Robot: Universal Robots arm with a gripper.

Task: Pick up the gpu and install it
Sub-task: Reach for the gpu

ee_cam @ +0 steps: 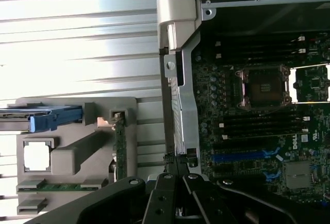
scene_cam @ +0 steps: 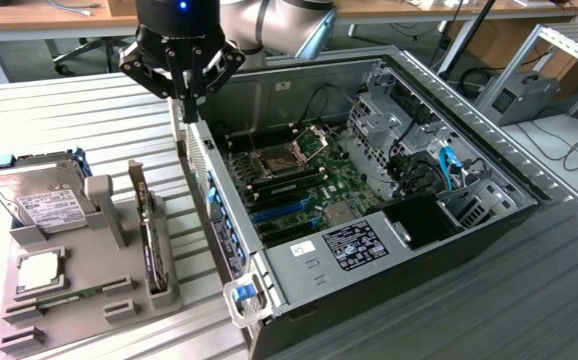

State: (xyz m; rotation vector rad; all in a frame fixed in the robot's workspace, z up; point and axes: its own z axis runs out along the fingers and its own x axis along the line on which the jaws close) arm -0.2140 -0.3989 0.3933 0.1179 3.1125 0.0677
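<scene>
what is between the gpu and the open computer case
In the exterior view, just the side wall of the grey holder and a narrow strip of bare ribbed table separate the upright gpu from the case.

Faint white lettering [ee_cam: 293, 142] on the motherboard [ee_cam: 206, 105] appears to read Dell.

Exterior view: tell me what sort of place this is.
Probably a robotics lab bench for computer assembly: an opened computer case on a ribbed metal table, a grey parts holder with the gpu and a hard drive, and wooden desks behind.
</scene>
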